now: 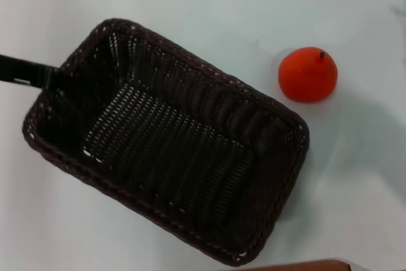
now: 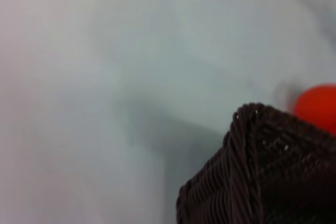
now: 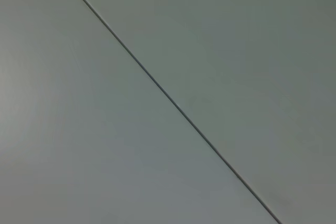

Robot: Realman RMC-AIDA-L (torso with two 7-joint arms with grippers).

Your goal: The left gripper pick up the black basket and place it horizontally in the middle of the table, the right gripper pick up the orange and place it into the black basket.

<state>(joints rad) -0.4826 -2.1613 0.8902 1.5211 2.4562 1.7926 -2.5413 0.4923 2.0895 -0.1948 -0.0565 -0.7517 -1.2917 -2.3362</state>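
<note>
The black basket (image 1: 171, 138) lies diagonally across the white table (image 1: 209, 4), its open side up and nothing in it. My left gripper (image 1: 49, 79) reaches in from the left as a slim black bar and grips the basket's left short rim. The left wrist view shows one basket corner (image 2: 262, 171) close up, with a shadow on the table set apart from it, so the basket looks raised a little. The orange (image 1: 307, 74) stands on the table just beyond the basket's far right corner, apart from it. It also shows in the left wrist view (image 2: 317, 107). My right gripper is out of view.
The right wrist view shows only a plain pale surface with a thin dark seam (image 3: 168, 98) running diagonally. A brownish edge (image 1: 304, 264) shows at the bottom of the head view. Bare table lies left of and behind the basket.
</note>
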